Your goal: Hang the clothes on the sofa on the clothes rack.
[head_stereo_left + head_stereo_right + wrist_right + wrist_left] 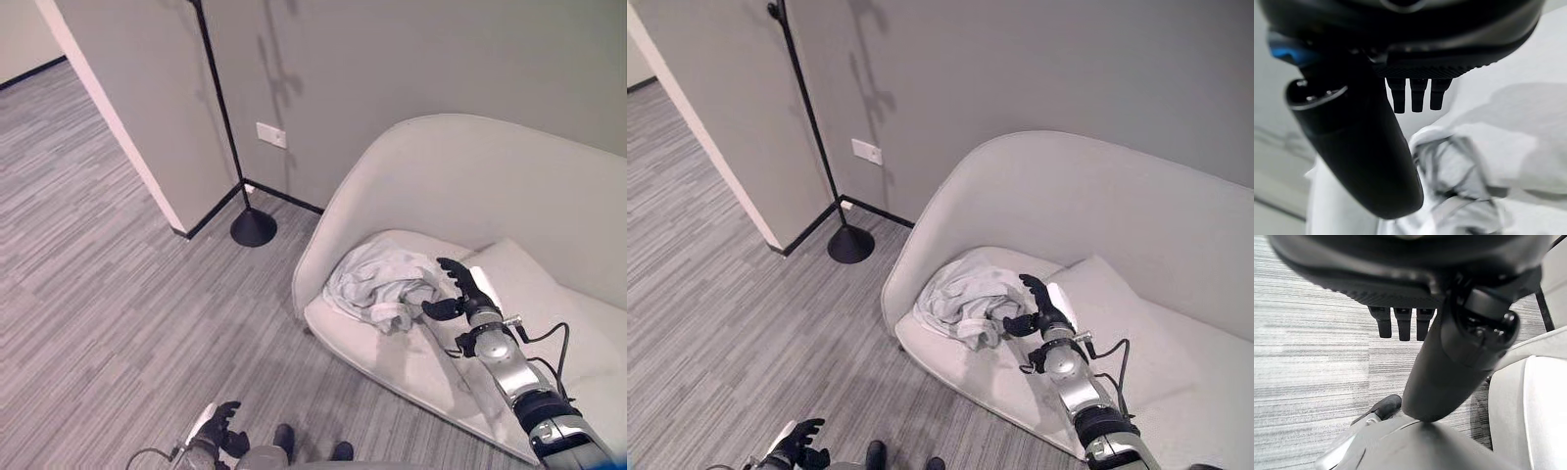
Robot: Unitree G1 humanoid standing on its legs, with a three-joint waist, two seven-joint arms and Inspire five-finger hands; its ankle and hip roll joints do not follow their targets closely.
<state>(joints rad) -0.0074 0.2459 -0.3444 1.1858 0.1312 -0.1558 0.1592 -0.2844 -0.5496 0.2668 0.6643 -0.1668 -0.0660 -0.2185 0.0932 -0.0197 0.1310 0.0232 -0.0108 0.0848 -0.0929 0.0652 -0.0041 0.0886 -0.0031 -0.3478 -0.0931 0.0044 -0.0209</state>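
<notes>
A crumpled light-grey garment (377, 284) lies on the left end of the pale sofa (470, 186). My right hand (460, 292) hovers just right of it, fingers straight and thumb spread, holding nothing; the cloth (1469, 171) shows past its fingers (1418, 95) in the right wrist view. The clothes rack (220, 117) is a thin black pole on a round base (253, 229), standing on the floor left of the sofa by the wall. My left hand (220, 428) hangs beside my thigh with its fingers (1400, 323) relaxed and empty.
A wall corner (147, 127) juts out left of the rack. A white socket plate (271, 135) sits on the grey wall. A pale cushion (1117, 313) lies on the sofa seat right of the garment. Grey carpet (98, 284) spreads to the left.
</notes>
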